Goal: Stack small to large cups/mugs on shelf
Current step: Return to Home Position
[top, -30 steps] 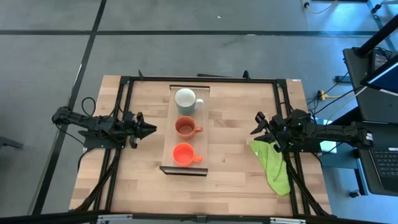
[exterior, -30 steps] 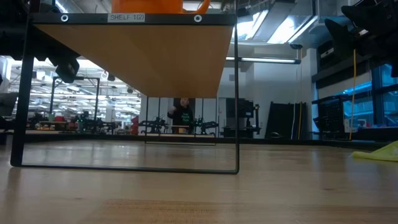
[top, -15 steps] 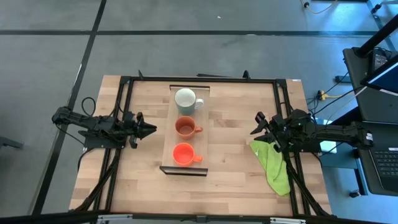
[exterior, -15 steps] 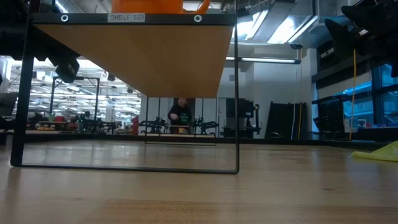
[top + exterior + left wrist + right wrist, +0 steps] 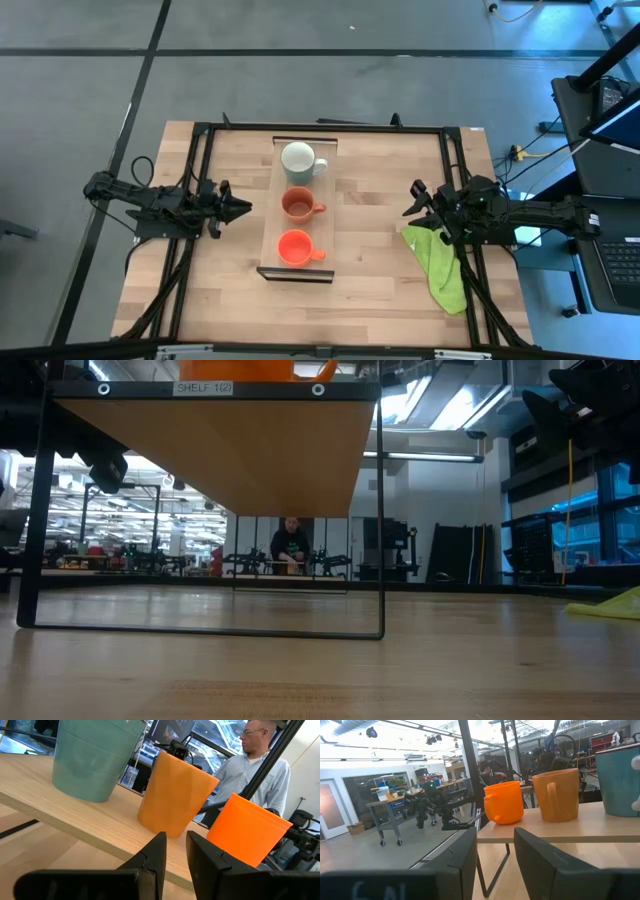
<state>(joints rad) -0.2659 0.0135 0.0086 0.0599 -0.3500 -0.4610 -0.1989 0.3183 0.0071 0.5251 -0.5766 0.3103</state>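
Three mugs (image 5: pixel 299 203), shelf (image 5: pixel 270 206), between grippers

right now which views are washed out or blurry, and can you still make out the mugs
Low view: bright windows behind, shelf underside shaded, mugs mostly cut off. Right wrist view: glare at left, near gripper blurred, orange-red mug clear. High view: even light, all three mugs plain.

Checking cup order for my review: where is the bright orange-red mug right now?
In the high view the bright orange-red mug stands on the shelf, at its end nearest the picture's bottom, next to the brownish-orange mug.
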